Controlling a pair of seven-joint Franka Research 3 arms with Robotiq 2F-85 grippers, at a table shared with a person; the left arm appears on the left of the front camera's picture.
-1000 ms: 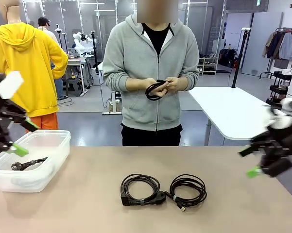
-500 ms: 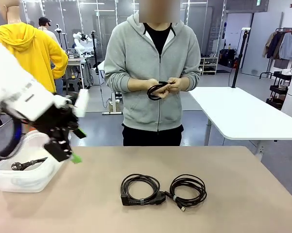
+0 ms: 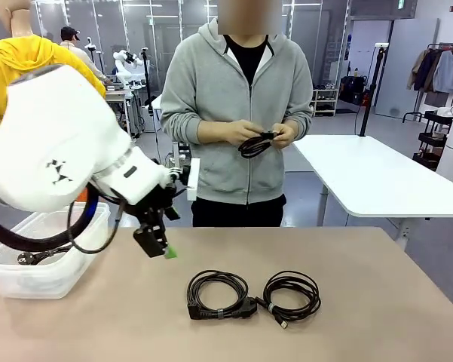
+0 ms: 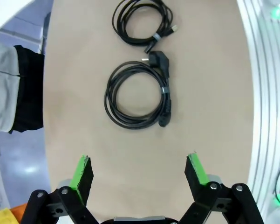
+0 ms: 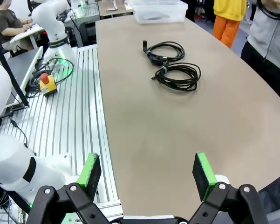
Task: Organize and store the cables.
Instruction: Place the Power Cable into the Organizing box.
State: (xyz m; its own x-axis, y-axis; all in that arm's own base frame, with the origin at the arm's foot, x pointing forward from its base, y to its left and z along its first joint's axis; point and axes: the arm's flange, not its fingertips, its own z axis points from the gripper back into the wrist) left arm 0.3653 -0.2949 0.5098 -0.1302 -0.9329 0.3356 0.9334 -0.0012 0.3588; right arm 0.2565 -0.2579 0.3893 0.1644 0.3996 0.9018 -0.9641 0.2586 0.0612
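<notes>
Black coiled cables (image 3: pixel 217 294) side by side mid-desk (image 3: pixel 377 302); one more held by person (image 3: pixel 241 98), another in plastic tub (image 3: pixel 90 226). Left hand (image 4: pixel 140 169) spread wide over desk near coils, empty. Right hand (image 5: pixel 146 170) spread wide, empty.

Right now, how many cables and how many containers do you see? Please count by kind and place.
Clear bin: 1
Cables on the table: 2
Cable inside the bin: 1
Cable held by the person: 1
Total: 5
</notes>
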